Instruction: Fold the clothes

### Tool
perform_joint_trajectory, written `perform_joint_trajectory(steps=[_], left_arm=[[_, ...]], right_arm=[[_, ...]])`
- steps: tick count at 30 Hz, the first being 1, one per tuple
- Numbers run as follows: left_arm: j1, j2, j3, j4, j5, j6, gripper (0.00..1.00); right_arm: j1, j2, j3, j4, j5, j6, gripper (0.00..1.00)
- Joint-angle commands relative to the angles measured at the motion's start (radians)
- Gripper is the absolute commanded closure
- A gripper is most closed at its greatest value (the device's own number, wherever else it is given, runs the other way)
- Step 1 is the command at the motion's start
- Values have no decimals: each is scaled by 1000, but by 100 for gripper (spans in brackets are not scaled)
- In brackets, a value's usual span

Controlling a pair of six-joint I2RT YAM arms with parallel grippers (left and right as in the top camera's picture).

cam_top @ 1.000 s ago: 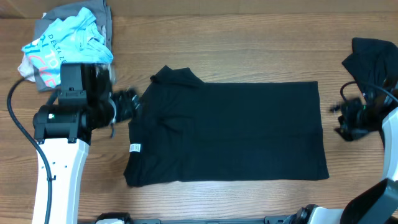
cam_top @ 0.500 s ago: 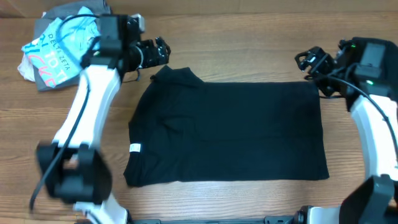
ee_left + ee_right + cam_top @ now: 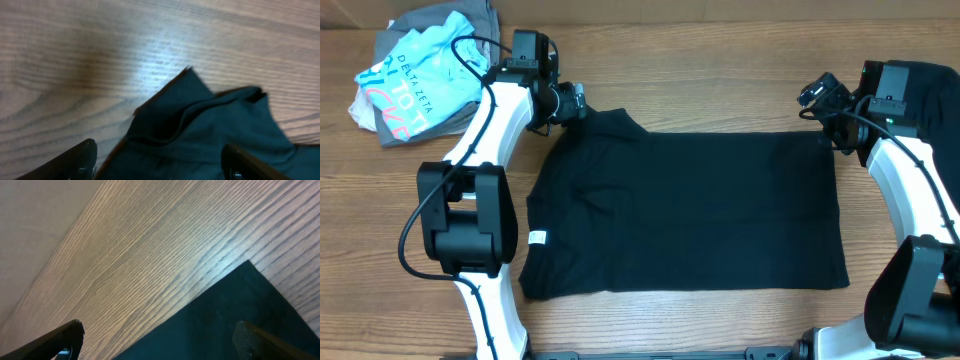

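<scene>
A black T-shirt (image 3: 690, 210) lies flat on the wooden table, folded into a rough rectangle, with a small white tag (image 3: 536, 237) at its near left. My left gripper (image 3: 578, 103) is at the shirt's far left corner. In the left wrist view it (image 3: 160, 167) is open, and the crumpled corner of the shirt (image 3: 200, 125) lies between and beyond its fingers. My right gripper (image 3: 817, 100) hovers by the far right corner. In the right wrist view it (image 3: 160, 345) is open over the shirt's edge (image 3: 240, 315), holding nothing.
A heap of clothes (image 3: 420, 70), light blue on grey, sits at the far left corner of the table. Another black garment (image 3: 930, 90) lies at the far right, behind my right arm. Bare wood (image 3: 720, 80) runs along the far side.
Both arms have swung from the table's sides to the shirt's far corners, the left to the far left corner and the right to the far right. The shirt has not moved.
</scene>
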Motion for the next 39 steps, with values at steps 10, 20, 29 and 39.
perform_joint_trajectory(steps=[10,20,29,39], left_arm=[[1,91,28,-2,21,19,20],[2,111,29,65,21,19,37],[2,111,29,79,22,18,74],[2,111,29,68,29,11,96]], right_arm=[[-5,7,14,9,2,-18,0],[-5,7,14,19,2,-18,0],[-5,7,14,28,2,-18,0],[-5,13,15,93,2,-101,0]])
